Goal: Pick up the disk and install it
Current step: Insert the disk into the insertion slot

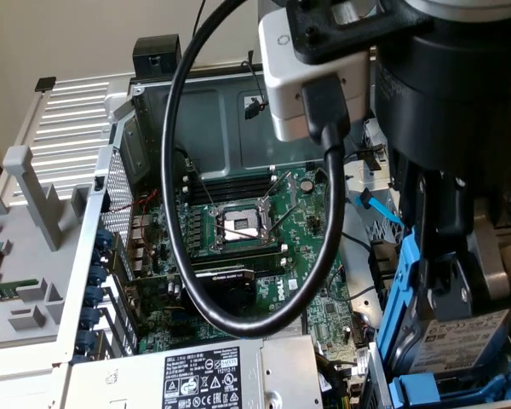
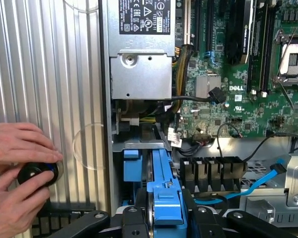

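Observation:
My gripper point(image 1: 445, 294) is shut on the disk point(image 1: 460, 342), a silver drive with a white label in a bright blue carrier point(image 1: 400, 294). It is at the lower right of the exterior view, by the drive bay at the corner of the open computer case. In the wrist view the blue carrier point(image 2: 165, 173) stands on edge between my two black fingers point(image 2: 137, 219), and my gripper point(image 2: 166, 218) clamps its near end. The carrier points into the bay slot just beyond the grey power supply point(image 2: 139, 64). How deep it sits I cannot tell.
The green motherboard point(image 1: 264, 247) with an open processor socket point(image 1: 238, 223) fills the case. A black cable point(image 1: 177, 213) loops in front of it. A blue data cable point(image 2: 260, 179) lies beside the bay. A person's hands point(image 2: 17, 148) hold a small black round object point(image 2: 37, 173) on the ribbed panel.

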You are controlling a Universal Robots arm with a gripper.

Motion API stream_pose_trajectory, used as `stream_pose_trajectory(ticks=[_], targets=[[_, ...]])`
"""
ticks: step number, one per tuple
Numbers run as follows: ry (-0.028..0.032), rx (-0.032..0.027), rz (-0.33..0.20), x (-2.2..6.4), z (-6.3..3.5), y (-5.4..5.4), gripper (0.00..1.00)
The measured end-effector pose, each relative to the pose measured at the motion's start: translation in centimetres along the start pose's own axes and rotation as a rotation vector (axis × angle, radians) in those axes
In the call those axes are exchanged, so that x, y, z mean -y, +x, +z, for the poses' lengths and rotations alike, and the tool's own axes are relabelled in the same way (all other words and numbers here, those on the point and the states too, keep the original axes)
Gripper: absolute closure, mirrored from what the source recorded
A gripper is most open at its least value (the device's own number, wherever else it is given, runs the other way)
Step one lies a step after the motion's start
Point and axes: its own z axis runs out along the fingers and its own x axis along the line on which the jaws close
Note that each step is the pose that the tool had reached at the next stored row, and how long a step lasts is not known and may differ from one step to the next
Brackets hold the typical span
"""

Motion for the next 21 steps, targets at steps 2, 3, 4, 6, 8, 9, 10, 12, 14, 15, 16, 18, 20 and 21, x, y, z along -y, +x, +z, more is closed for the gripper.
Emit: stream_pose_trajectory(ticks=[2,3,4,6,8,9,10,12,14,15,16,18,20,21], targets=[[-0.0001,-0.0001,0.0,0.0,0.02,0.0,0.63],[-0.0001,-0.0002,0.0,0.0,0.03,0.0,0.63],[0.0,0.0,0.0,-0.01,0.05,0.0,0.63],[0.0,-0.0001,0.0,-0.01,0.06,0.01,0.63],[0.0,0.0004,0.0,-0.01,0.08,0.0,0.63],[-0.0001,0.0001,0.0,-0.01,0.08,0.0,0.62],[-0.0001,0.0001,0.0,-0.01,0.08,0.0,0.62],[0.0,0.0001,0.0,-0.01,0.08,0.0,0.55],[0.0,0.0,0.0,-0.01,0.08,0.0,0.55],[0.0,0.0001,0.0,-0.01,0.08,0.0,0.55],[0.0,0.0001,0.0,-0.01,0.08,0.0,0.55],[0.0,0.0,0.0,-0.02,0.08,0.0,0.55],[0.0,0.0,0.0,-0.02,0.08,0.01,0.55],[-0.0001,0.0,0.0,-0.02,0.08,0.01,0.55]])
